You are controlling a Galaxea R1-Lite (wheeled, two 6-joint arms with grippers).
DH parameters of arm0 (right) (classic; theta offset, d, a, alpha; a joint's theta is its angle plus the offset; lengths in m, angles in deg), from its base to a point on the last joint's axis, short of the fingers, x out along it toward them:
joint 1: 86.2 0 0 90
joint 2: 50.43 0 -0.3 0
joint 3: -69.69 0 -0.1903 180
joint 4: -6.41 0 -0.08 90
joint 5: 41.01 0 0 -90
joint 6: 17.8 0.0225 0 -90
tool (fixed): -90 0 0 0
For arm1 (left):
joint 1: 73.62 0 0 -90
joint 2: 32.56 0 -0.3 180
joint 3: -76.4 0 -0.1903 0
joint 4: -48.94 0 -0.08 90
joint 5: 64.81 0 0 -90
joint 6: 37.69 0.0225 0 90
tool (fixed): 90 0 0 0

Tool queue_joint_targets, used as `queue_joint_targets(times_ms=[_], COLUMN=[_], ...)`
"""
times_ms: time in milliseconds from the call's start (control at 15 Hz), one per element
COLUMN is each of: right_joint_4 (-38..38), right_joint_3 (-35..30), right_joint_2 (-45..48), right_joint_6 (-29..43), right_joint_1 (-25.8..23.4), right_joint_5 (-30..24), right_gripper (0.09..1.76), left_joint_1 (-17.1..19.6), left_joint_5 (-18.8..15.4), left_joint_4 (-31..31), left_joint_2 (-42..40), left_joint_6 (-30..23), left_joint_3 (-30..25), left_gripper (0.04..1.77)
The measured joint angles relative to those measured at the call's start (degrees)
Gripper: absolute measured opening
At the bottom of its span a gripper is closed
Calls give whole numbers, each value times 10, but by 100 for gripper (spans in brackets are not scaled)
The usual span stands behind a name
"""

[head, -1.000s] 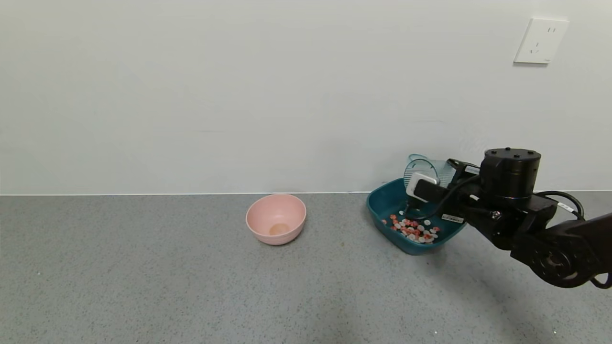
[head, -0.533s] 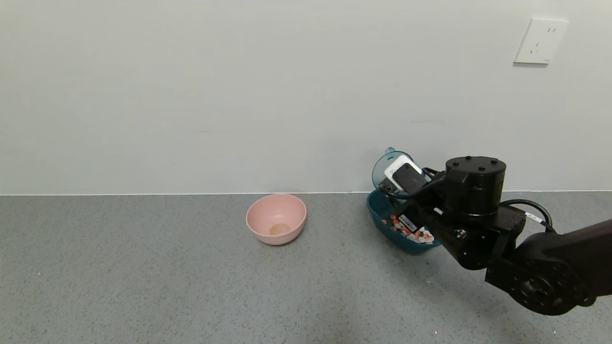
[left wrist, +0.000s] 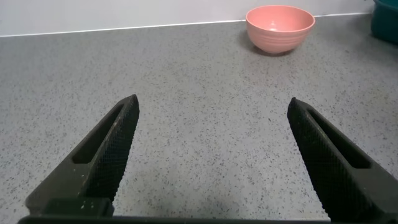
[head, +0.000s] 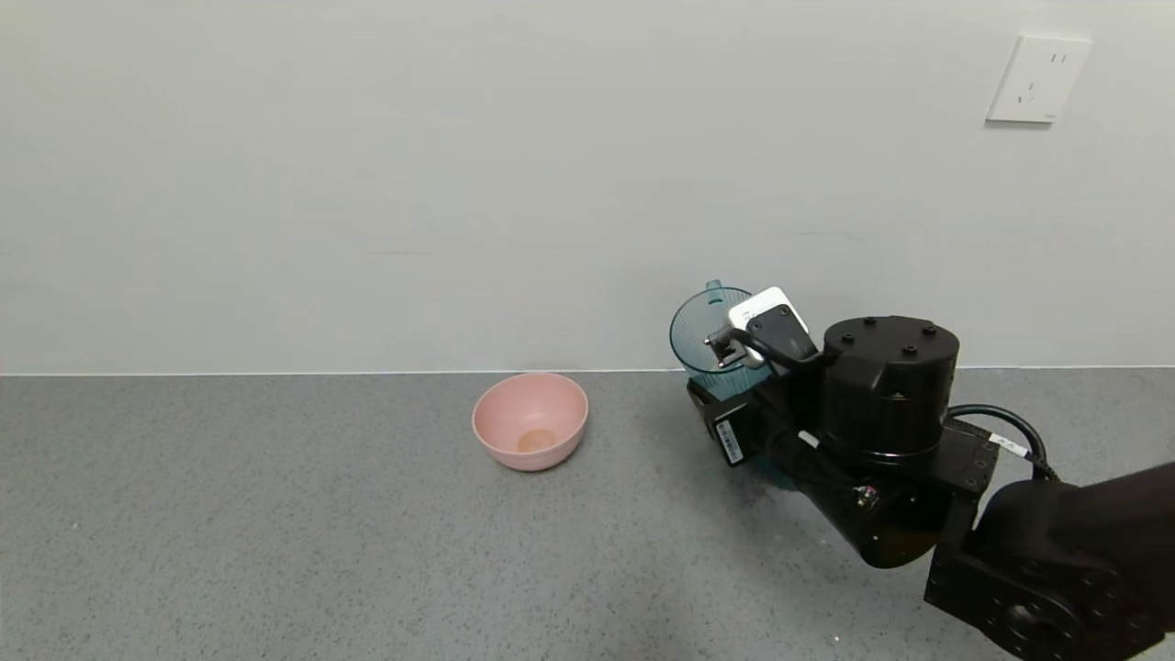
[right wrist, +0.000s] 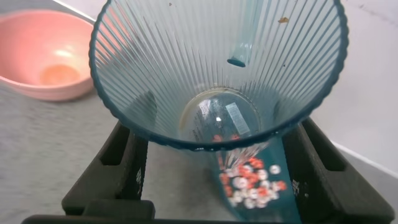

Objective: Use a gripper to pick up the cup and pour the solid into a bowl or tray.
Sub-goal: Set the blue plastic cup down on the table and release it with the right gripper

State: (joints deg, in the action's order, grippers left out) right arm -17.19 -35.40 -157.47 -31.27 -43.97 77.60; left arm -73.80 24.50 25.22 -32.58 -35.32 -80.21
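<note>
My right gripper (head: 725,372) is shut on the cup (head: 701,334), a ribbed blue-tinted clear cup, and holds it in the air near the back wall. In the right wrist view the cup (right wrist: 205,62) sits between the black fingers (right wrist: 127,165) and looks empty. Through and below it I see the teal tub (right wrist: 278,163) with the orange-red and white pieces (right wrist: 252,183) lying in it. In the head view the right wrist hides almost all of the tub. My left gripper (left wrist: 211,155) is open and empty, well above the grey table, out of the head view.
A round pink bowl (head: 531,420) stands on the table left of the cup; it also shows in the left wrist view (left wrist: 280,28) and the right wrist view (right wrist: 43,56). The tub's edge (left wrist: 387,17) shows far off. A wall socket (head: 1037,78) is at the back right.
My right arm has swung left and nearer with the cup. The cup has moved from over the tub to its left, and the wrist now covers the tub and pieces.
</note>
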Motion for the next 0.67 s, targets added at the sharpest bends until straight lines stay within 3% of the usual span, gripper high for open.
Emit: queue_joint_targets(times_ms=[667], right_joint_4=[-20], right_joint_3=[-154], right_joint_2=[57], right_joint_6=[128], right_joint_1=[40], right_joint_5=[0], right_gripper=[132], left_joint_1=[0], left_joint_5=[0], left_joint_4=[0], left_joint_2=[0], left_joint_6=[0], left_joint_3=[0], left_gripper=[172])
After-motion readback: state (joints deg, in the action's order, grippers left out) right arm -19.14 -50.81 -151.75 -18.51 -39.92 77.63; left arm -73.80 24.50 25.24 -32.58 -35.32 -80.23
